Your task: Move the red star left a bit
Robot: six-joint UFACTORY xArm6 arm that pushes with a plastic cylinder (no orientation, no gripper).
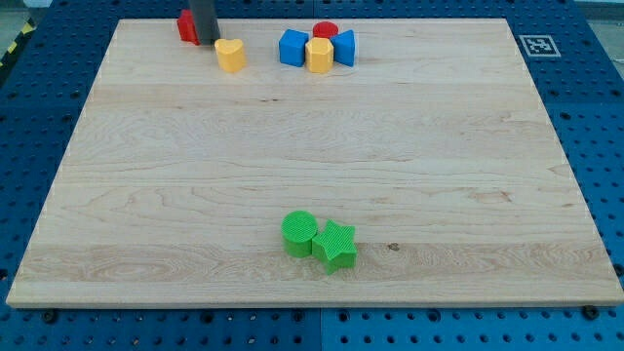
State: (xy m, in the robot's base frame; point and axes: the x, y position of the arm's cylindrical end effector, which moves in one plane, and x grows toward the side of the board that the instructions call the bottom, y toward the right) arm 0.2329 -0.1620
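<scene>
The red star point(185, 25) sits at the wooden surface's point(312, 166) top edge, upper left, partly hidden behind my tip point(208, 41) (a bare rod, no jaws to part or close). Its points and long axis cannot be made out. A leftward push risks glancing off, but moves away from the nearby yellow heart point(230, 55).

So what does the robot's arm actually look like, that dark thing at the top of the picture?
Only a short piece shows: a straight, smooth, dark grey rod coming in from the view's top edge, ending in my tip. It has no fingers or claw, and no cables, markings or sleeves are visible. The rest of the arm is out of frame. My tip sits right beside the red star block.
</scene>
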